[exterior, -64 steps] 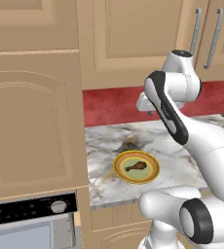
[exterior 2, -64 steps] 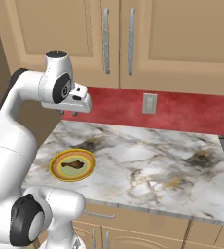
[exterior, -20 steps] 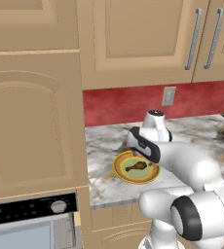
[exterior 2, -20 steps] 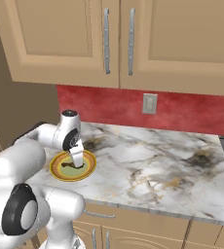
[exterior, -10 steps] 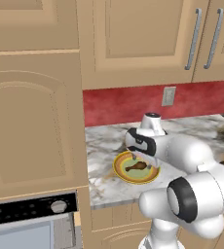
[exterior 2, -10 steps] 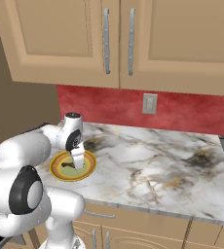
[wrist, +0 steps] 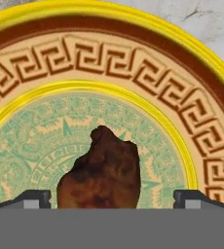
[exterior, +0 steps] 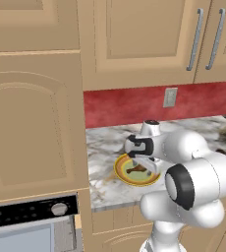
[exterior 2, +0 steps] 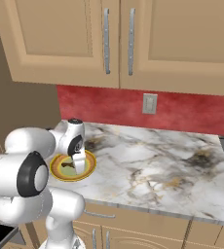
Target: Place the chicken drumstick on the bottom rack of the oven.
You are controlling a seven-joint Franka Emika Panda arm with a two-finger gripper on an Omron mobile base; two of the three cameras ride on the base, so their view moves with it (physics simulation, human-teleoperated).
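Low in the centre of the hand view, the chicken drumstick (wrist: 102,172) lies on the green middle of the plate (wrist: 133,58), its long axis running up the frame, the meaty end toward the top. The gripper (wrist: 111,197) straddles it with fingertips (wrist: 33,198) spread wide, apart from the meat on both sides. Right of centre in the left base view, the gripper (exterior: 147,165) hangs over the plate (exterior: 122,170) on the marble counter (exterior: 105,142). At lower left sits the oven (exterior: 26,224).
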